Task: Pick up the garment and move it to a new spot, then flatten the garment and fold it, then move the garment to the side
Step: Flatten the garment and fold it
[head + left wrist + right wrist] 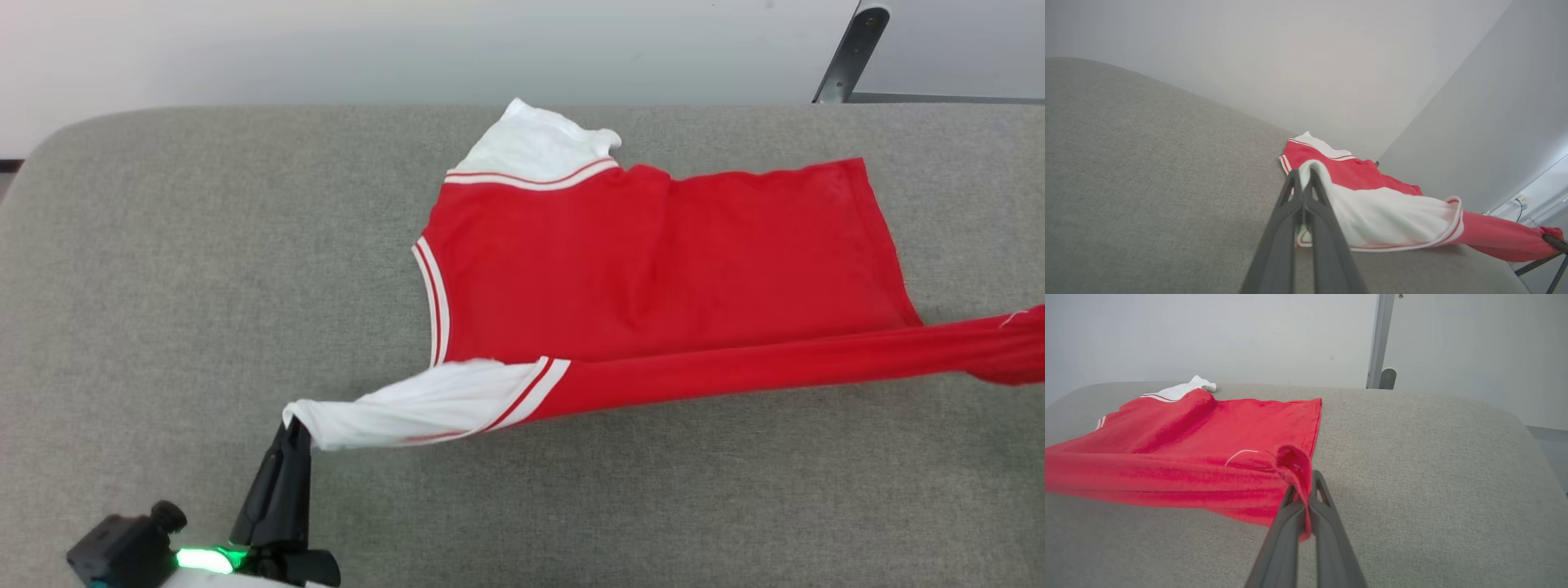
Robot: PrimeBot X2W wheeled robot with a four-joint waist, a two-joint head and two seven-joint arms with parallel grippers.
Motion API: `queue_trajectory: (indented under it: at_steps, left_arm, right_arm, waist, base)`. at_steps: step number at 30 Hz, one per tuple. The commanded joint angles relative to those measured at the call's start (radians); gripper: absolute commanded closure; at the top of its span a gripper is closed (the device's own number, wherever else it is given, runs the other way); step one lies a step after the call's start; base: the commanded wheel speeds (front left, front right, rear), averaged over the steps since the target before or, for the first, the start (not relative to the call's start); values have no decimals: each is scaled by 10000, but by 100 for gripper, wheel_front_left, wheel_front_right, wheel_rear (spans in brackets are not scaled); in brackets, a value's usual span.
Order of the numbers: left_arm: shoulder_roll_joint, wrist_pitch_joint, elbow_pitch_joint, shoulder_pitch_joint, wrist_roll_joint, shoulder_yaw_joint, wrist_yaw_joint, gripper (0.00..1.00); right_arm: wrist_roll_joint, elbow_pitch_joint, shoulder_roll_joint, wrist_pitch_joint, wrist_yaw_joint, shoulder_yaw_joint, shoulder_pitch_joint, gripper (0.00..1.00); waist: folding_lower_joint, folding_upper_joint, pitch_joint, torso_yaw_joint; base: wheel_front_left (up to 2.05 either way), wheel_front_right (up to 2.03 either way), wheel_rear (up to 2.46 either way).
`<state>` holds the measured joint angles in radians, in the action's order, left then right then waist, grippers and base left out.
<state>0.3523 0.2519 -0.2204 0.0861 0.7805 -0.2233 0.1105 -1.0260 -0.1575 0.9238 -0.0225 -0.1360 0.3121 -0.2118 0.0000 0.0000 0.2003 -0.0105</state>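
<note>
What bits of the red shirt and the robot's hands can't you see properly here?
Underside of the jersey: head view, lying against the grey surface.
Jersey's near right corner: head view, cut off by the right edge.
Tips of the left hand: head view, wrapped in the white sleeve.
Inner sides of the right hand: right wrist view, red hem pinched between them.
Wall socket: left wrist view, too small for detail.

A bare lab-like test room: plain white walls (326, 49), a grey fabric-covered table (163, 286), a metal post (1379, 339).
</note>
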Motion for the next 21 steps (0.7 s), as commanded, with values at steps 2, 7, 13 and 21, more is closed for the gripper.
queue_trajectory:
  at_steps: [2,7,13,21]
  left_arm:
    - [222,-98,-407,190,-216,121,338,100]
    - [420,-572,-332,-479,-347,-119,212,100]
    - [457,-1079,821,-1943,-349,-413,-151,100]
    - [288,-1147,3253,-3874,-993,-1113,-648,100]
  right_arm:
    - [272,187,-65,218,97,-783,521,100]
    - [821,729,-662,956,92,-1617,882,100]
    - [1556,763,-1502,2070,80,-2127,227,100]
    - [2644,-156,-2397,2844,66,-1892,-1150,100]
  waist:
    - [0,0,57,22]
    - [0,0,238,80]
    - [0,0,835,105]
    - [0,0,1710,116]
  base:
    - [0,0,0]
    - [0,0,0]
    - [0,0,0]
    - [0,0,0]
